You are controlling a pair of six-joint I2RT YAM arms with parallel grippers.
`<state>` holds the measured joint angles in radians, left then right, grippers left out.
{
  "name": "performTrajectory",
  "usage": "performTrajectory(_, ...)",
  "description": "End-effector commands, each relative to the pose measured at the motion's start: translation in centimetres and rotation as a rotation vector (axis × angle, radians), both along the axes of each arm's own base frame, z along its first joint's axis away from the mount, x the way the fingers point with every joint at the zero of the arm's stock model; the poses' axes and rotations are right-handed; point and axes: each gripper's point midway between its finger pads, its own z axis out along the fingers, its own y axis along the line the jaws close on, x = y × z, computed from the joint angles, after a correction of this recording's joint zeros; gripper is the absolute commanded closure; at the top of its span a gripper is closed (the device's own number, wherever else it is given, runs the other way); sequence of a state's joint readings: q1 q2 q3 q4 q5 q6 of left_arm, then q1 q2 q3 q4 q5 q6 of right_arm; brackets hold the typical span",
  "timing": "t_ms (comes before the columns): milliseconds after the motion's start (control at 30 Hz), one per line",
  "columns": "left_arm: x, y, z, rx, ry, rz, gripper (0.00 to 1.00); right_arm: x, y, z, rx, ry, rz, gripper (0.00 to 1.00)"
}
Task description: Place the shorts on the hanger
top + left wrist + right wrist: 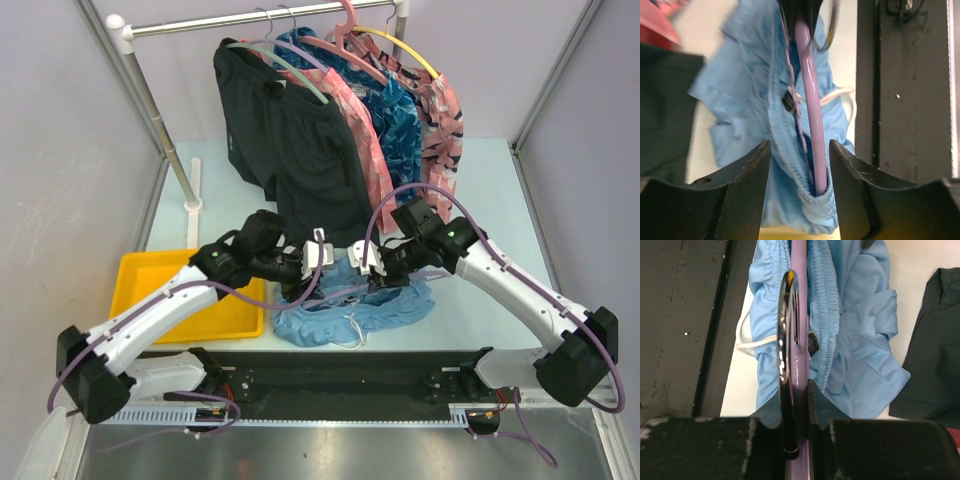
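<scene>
your left fingers (745, 195) are standing apart, gripping nothing. the hanger (809, 110) is running between them, close to one, and its end is sitting inside the waistband of the shorts (750, 100). in the middle, the shorts are lying bunched on the tabletop (480, 180) near its front edge. your right fingers (865, 450) are clamping the hanger beside its hook (786, 330), with waistband gathering on both sides of the bar. i'm judging the threading half done, and you're left with getting the hanger's right end into the waistband.
</scene>
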<state>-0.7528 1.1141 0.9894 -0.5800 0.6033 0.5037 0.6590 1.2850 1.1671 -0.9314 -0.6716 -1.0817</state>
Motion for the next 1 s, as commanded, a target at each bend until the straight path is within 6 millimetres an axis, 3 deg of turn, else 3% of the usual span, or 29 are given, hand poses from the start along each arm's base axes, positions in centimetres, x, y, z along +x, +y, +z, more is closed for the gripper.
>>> performTrajectory(0,-1.9,1.0,0.2,0.007,0.087,-0.065,0.47,-0.4,1.0,2.0,0.075,-0.043,0.030,1.00)
performTrajectory(167,-4.3,4.7,-1.9,0.110,0.040,-0.170,0.46,-0.4,0.9,2.0,0.066,-0.056,0.034,1.00)
performTrajectory(300,-5.3,6.0,-2.9,0.152,0.003,-0.245,0.42,-0.4,0.9,1.8,0.058,-0.056,0.040,1.00)
performTrajectory(633,-1.6,5.5,-5.4,0.233,-0.116,-0.235,0.42,-0.8,0.8,1.7,0.048,-0.063,0.055,1.00)
performTrajectory(967,-2.1,5.1,-6.6,0.248,-0.093,-0.303,0.51,-0.7,1.0,1.6,0.043,-0.072,0.057,1.00)
